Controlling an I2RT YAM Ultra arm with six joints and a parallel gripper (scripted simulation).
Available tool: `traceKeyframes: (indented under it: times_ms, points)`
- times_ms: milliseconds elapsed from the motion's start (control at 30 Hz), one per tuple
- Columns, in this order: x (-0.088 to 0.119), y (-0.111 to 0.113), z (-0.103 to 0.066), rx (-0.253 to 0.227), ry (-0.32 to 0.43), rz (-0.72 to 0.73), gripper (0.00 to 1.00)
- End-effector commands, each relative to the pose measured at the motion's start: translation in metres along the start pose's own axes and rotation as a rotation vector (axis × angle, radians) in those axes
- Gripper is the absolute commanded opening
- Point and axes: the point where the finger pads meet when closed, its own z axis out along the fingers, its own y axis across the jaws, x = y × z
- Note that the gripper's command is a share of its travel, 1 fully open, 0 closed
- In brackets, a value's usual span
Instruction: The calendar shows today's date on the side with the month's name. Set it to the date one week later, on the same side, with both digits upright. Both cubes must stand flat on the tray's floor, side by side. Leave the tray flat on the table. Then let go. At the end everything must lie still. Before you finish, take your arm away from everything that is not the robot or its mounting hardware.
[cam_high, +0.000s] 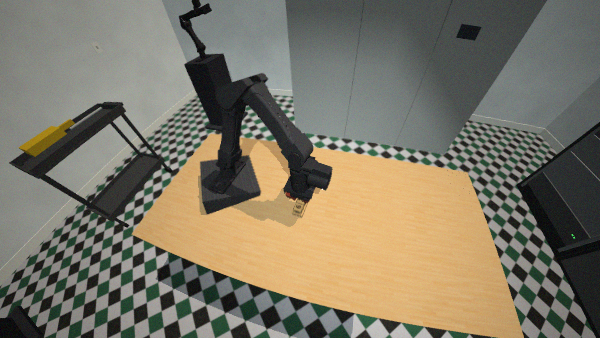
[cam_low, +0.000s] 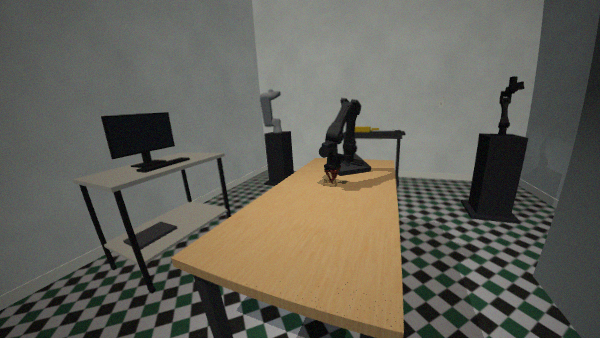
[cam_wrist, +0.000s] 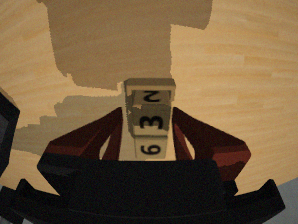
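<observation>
The small pale wooden calendar tray (cam_wrist: 151, 82) lies on the table under the arm; it is tiny in the top and exterior views. In the wrist view it holds pale cubes with black digits turned sideways. A cube face with a 3 (cam_wrist: 150, 122) is in the middle, a face like a 2 (cam_wrist: 151, 96) beyond it, and a face like a 6 or 9 (cam_wrist: 150, 149) nearest the gripper body. Which faces belong to which cube is unclear. My gripper (cam_wrist: 147, 113) is open, its red fingers on either side of the tray and cubes, holding nothing. The month side is not readable.
The wooden table (cam_high: 390, 225) (cam_low: 320, 240) carries the arm's dark base (cam_high: 230, 185). The arm's shadow falls across the tray and the wood beside it. A black cart with a yellow object (cam_high: 47, 138) stands beyond the table's end.
</observation>
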Motion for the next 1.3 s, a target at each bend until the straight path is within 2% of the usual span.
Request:
traceKeyframes:
  times_ms: [0, 267, 1267]
  points:
    - [0.0002, -0.0051, -0.0001, 0.022, 0.001, -0.001, 0.45]
    - [0.0002, -0.0052, 0.0058, 0.022, 0.001, -0.001, 0.45]
    - [0.0002, -0.0052, 0.0058, 0.022, 0.001, -0.001, 0.45]
